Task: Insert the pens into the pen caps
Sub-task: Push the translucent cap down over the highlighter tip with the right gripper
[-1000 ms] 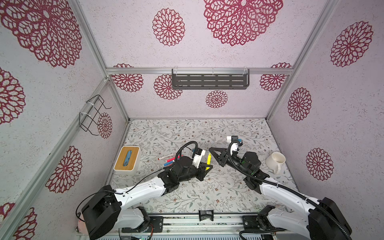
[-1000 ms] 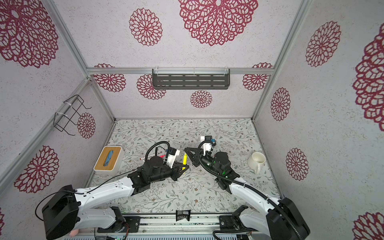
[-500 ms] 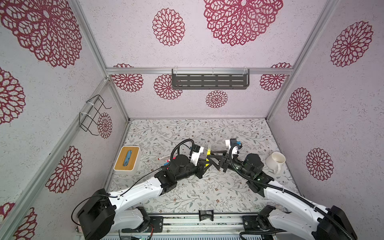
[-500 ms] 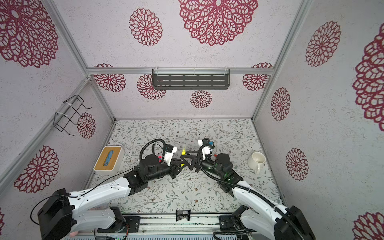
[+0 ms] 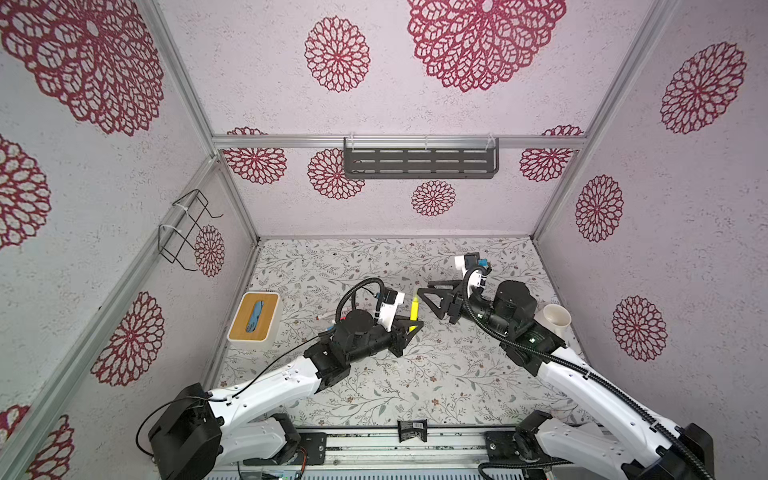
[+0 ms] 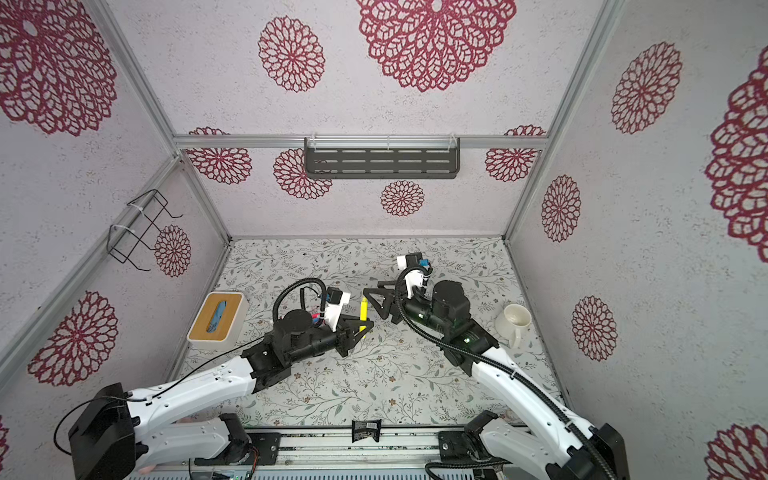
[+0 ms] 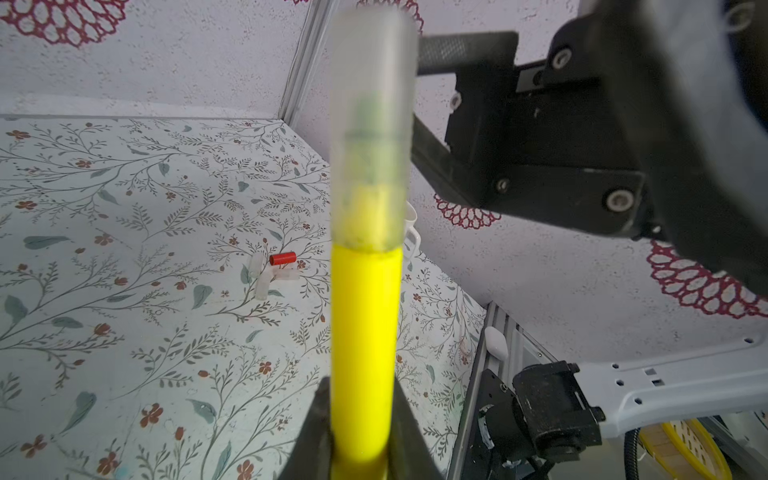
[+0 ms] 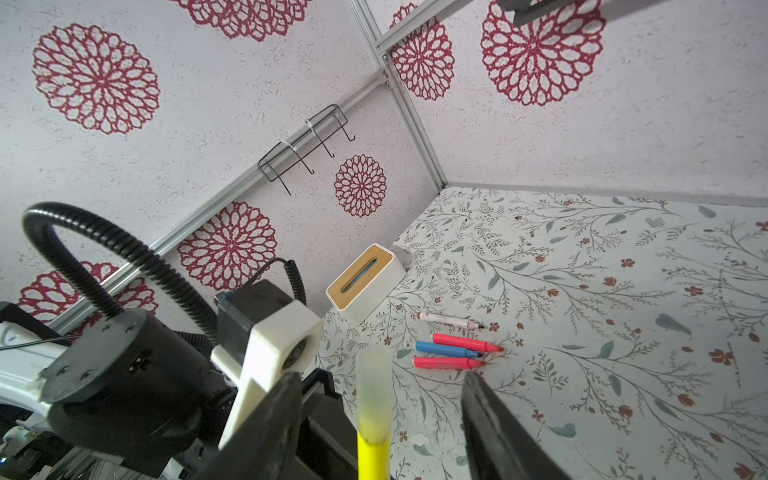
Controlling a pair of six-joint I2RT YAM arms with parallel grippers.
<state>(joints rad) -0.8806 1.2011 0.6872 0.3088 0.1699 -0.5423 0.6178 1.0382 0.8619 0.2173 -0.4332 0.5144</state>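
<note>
My left gripper [image 5: 411, 329] [image 7: 361, 440] is shut on a yellow pen [image 5: 414, 311] [image 7: 365, 353] held upright. A translucent pen cap [image 7: 372, 137] [image 8: 374, 390] sits over the pen's upper end. To the right of it in both top views, my right gripper [image 5: 428, 291] [image 8: 380, 386] is open, its fingers apart from the cap on either side. In the right wrist view a white pen [image 8: 449, 320], a red pen [image 8: 465, 343], a blue pen [image 8: 446, 350] and a pink pen [image 8: 446, 363] lie uncapped on the floral table. A red cap [image 7: 282, 258] and three clear caps [image 7: 259, 282] lie loose in the left wrist view.
A white box with a wooden slotted lid [image 5: 254, 316] [image 8: 365, 282] stands at the table's left edge. A white mug [image 5: 555, 320] [image 6: 513, 322] stands by the right wall behind my right arm. A dark shelf [image 5: 419, 163] and a wire rack [image 5: 187, 228] hang on the walls.
My right gripper, shut a second ago, met the yellow pen at the middle, then opened and drew back to the right. The cap now sits on the pen in my left gripper.
</note>
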